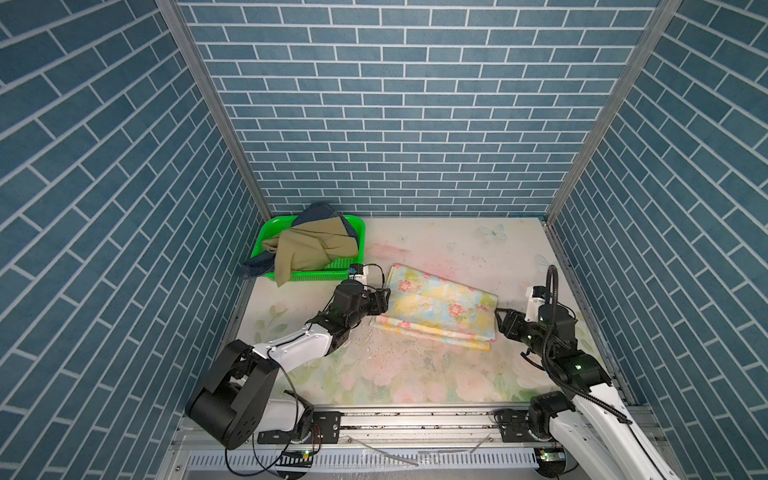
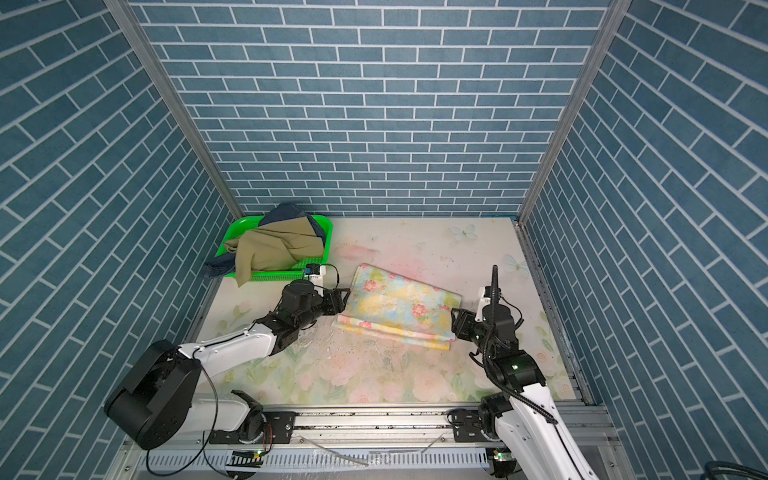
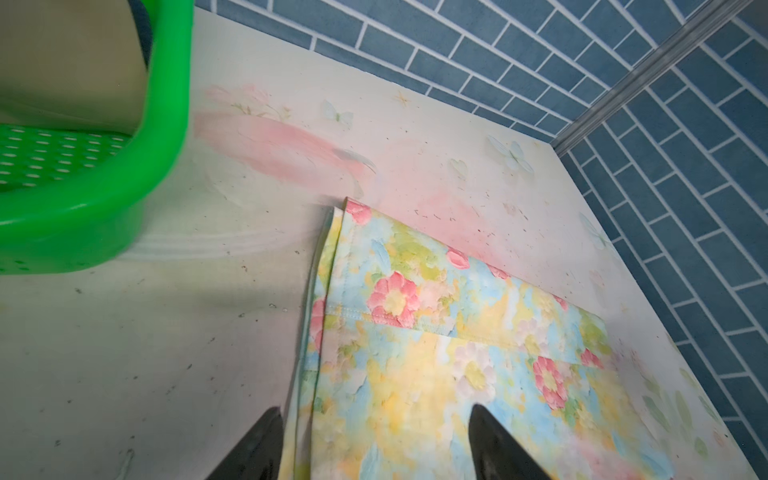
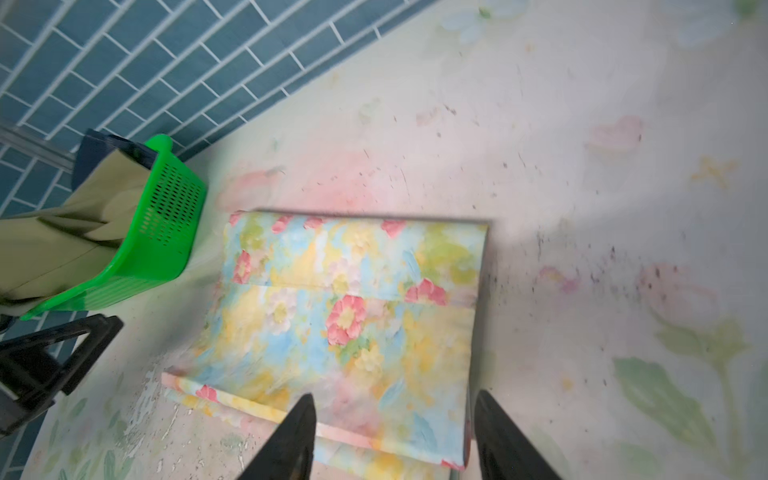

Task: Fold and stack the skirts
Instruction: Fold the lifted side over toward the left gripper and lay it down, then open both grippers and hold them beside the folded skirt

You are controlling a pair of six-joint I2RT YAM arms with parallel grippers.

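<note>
Floral counter [image 1: 436, 249] held the folded pastel yellow-blue flowered skirt [image 1: 436, 305]; left pincer [image 1: 385, 300] and right pincer [image 1: 498, 319] flanked it, both spread wide.

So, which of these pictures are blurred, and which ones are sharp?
Both top views are sharp and evenly lit, the pastel yellow-blue floral cloth skirt crisp; the left wrist view shows its stitching clearly, but the near rim of the green perforated plastic basket is smeared; the right wrist view is motion-blurred throughout, with a grey smear along one skirt edge.
</note>
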